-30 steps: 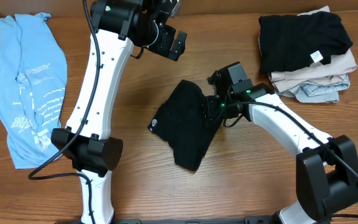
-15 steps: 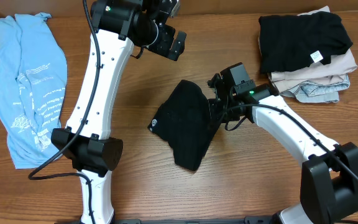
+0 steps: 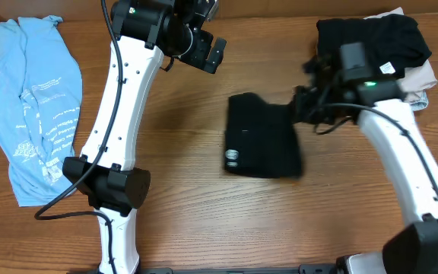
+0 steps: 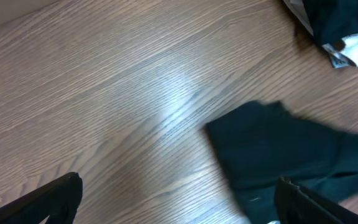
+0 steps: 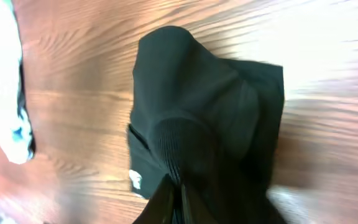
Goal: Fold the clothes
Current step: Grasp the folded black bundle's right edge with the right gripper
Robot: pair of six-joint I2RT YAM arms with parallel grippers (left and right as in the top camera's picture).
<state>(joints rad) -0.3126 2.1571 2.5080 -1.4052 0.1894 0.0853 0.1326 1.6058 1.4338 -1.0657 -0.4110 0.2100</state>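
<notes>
Evidently, the folded black shirt had slid right across the counter toward the folded pile. We found the right jaws clenched on its edge and the left jaws released. The blue tee awaited folding.

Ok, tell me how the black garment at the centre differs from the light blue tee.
The black garment is folded into a compact block; the light blue tee lies long and rumpled. The black garment is pinched by the right gripper; the light blue tee lies untouched at far left. Both bear white print.
</notes>
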